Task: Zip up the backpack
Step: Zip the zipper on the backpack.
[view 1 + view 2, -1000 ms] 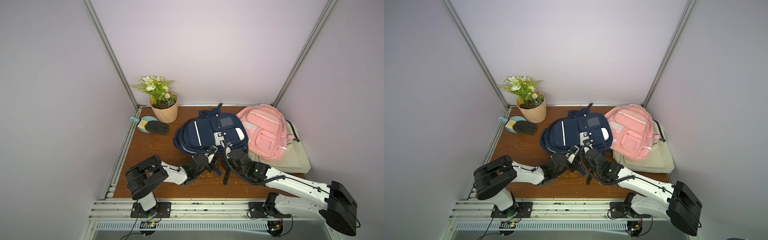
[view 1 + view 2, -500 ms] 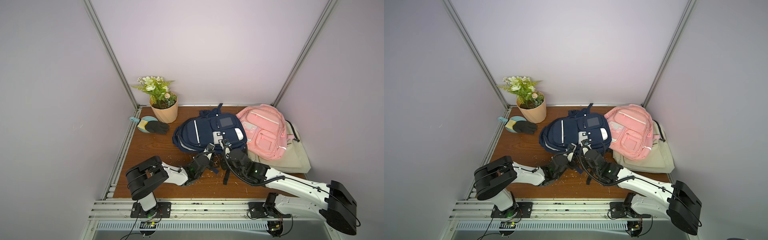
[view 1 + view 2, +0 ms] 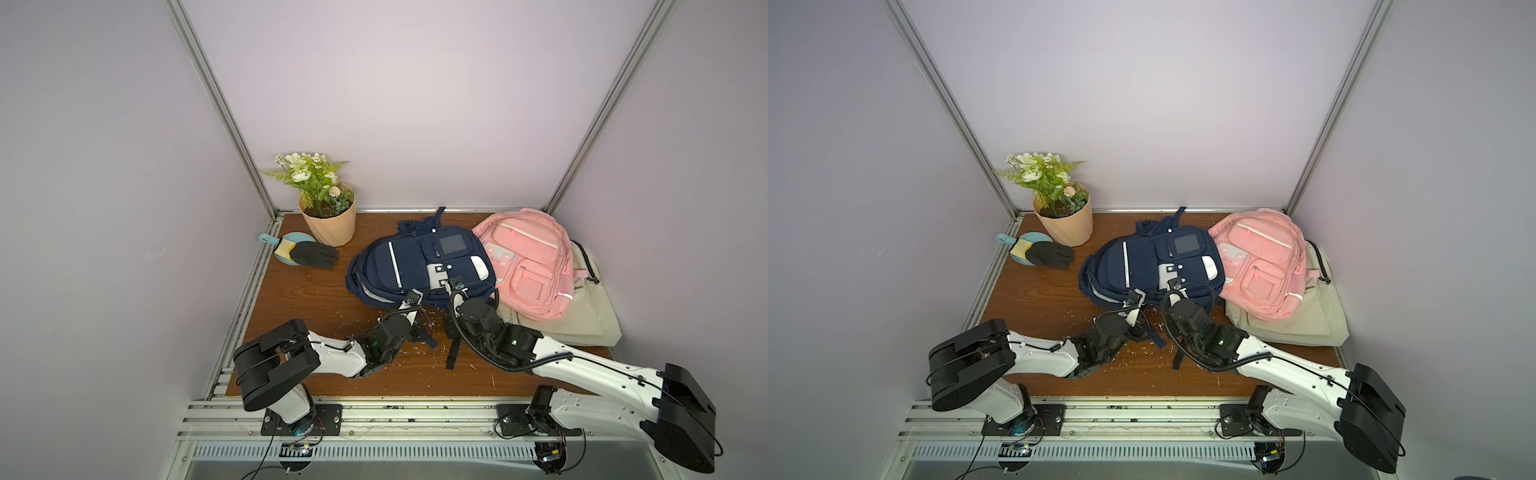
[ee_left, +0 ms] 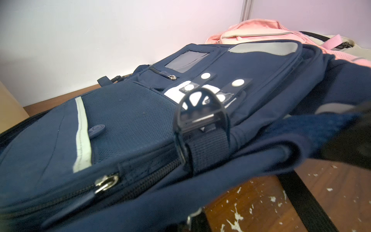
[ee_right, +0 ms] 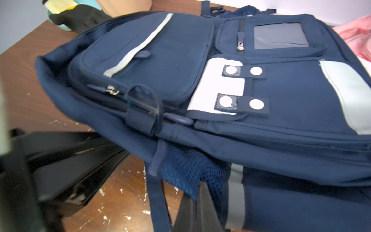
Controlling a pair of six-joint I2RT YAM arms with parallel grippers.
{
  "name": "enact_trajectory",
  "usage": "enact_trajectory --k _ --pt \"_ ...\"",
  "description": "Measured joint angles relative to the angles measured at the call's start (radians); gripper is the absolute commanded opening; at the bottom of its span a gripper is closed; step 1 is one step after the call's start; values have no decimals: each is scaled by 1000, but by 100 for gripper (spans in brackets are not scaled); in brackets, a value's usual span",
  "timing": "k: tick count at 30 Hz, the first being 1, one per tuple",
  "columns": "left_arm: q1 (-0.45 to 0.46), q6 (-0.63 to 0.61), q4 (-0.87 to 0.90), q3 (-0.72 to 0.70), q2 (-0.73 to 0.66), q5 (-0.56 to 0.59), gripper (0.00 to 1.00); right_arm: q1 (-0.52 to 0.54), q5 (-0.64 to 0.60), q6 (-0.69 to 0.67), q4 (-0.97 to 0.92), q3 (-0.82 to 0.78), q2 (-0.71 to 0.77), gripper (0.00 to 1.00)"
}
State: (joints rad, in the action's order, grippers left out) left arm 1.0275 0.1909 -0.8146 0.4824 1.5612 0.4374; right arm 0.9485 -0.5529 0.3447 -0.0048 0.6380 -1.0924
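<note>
Two robot arms are stretched over a wooden table (image 3: pixel 299 299) to the near edge of a navy backpack (image 3: pixel 419 266).

Both arms are extended forward from the front rail, elbows high above the tabletop and forearms angled inward. The left gripper (image 3: pixel 420 331) and the right gripper (image 3: pixel 457 320) are set close together at the backpack's near edge, beside its loose straps. Both sets of jaws are closed (whether fabric is pinched cannot be made out). The backpack lies flat mid-table, front pockets up. A silver zipper pull (image 4: pixel 106 182) is seen on its near side in the left wrist view. Behind it, to the right, a pink backpack (image 3: pixel 528 257) is laid over a beige bag (image 3: pixel 582 316). At the far left stand a flower pot (image 3: pixel 330 220) and a black glove (image 3: pixel 313 254).
</note>
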Motion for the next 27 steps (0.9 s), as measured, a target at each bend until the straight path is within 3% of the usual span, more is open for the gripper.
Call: enact_trajectory --k 14,21,27 --pt "5 53 77 -145 -210 -54 0 -246 43 3 -29 7 -5 0" --pt "35 88 119 -183 -278 -101 0 -394 118 12 -64 106 -128 1" --pt "104 94 127 -110 -176 -137 0 -436 145 64 -85 119 -133 36"
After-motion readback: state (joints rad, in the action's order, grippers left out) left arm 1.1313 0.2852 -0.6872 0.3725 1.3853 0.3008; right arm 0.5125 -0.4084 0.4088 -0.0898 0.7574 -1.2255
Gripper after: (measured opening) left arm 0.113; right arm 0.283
